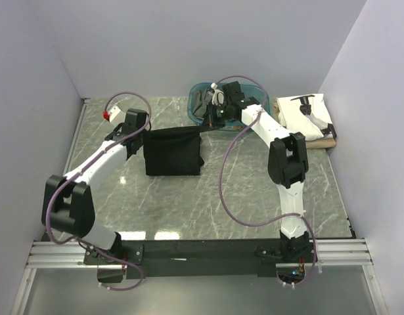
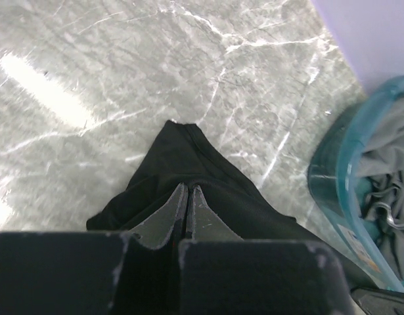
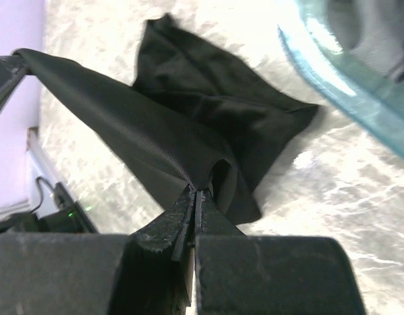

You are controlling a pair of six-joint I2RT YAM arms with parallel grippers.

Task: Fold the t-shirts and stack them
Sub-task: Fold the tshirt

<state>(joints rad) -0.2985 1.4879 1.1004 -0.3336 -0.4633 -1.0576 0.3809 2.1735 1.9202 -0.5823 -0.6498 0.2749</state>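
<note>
Pinching limp matte black t-shirt (image 1: 172, 154) taut: left tool (image 2: 187, 191); right tool (image 3: 195, 192).

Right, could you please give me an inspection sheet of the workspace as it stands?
Surface: grey marbled table, glare patches.
Job's things: black t-shirt held up by one edge, lower part on the table; white printed shirt folded on a tan shirt, far right; grey shirts in the teal tub.
Clutter: only the teal tub, at the far edge.
Grippers: left claw shut on the black t-shirt; right claw likewise.
Cables: purple cables loop along both arms.
Surroundings: plain pale walls.
</note>
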